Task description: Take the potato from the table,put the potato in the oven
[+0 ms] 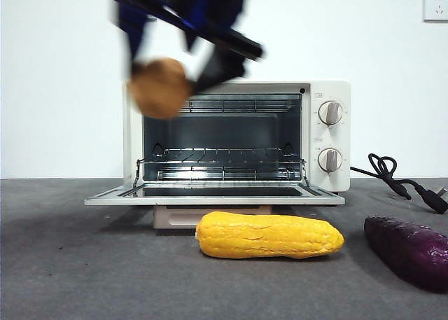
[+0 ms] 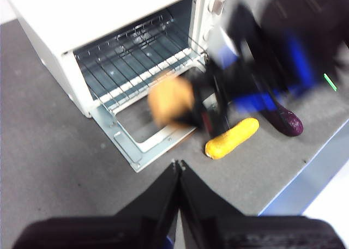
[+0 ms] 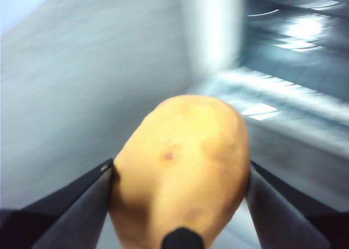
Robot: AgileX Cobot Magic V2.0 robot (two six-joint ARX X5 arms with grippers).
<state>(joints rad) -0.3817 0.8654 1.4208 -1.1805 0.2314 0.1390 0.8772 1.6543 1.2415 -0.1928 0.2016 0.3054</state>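
Nearest lie the corn and sweet potato on the table. Above the dropped door, the right gripper clamps the potato at the oven mouth's upper corner. Lower it to clear the frame, then advance onto the rack. Only the left wrist view shows the left gripper, closed and empty, waiting well back.

Corn cob, purple sweet potato
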